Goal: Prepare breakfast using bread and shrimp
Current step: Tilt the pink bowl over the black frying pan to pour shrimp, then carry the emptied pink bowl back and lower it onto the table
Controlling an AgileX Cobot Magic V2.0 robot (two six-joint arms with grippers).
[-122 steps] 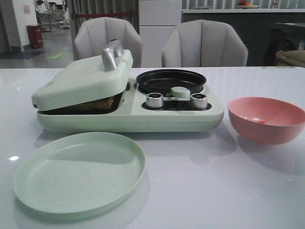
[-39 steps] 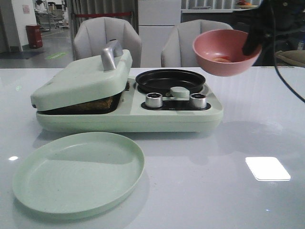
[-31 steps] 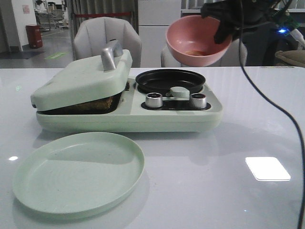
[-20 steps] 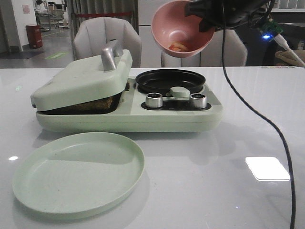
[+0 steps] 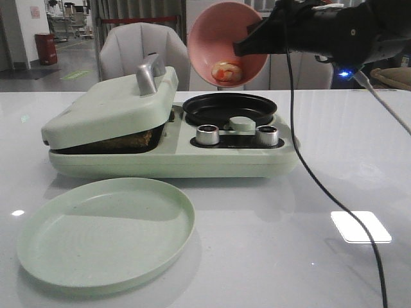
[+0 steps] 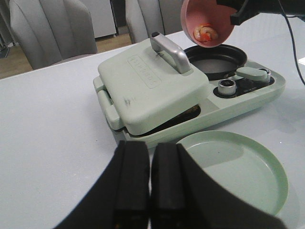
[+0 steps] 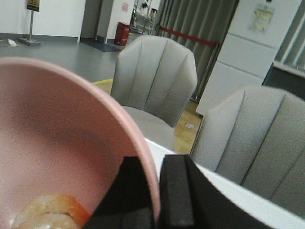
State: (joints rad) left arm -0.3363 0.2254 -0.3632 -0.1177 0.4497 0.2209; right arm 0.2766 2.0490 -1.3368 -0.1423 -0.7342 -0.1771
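Front view: right gripper (image 5: 247,43) clamped on rim of pink bowl (image 5: 225,29), bowl tipped steeply, held above black pan (image 5: 230,108) of green cooker (image 5: 173,151). Shrimp (image 5: 225,70) sits at bowl's low edge, below gripper. Bread (image 5: 119,141) under cooker lid, well left of gripper.

Left wrist view: left gripper (image 6: 147,191) fingers together, nothing between; green plate (image 6: 238,171) just beside it.

Right wrist view: fingers (image 7: 176,191) pinch bowl wall; shrimp (image 7: 47,212) inside.
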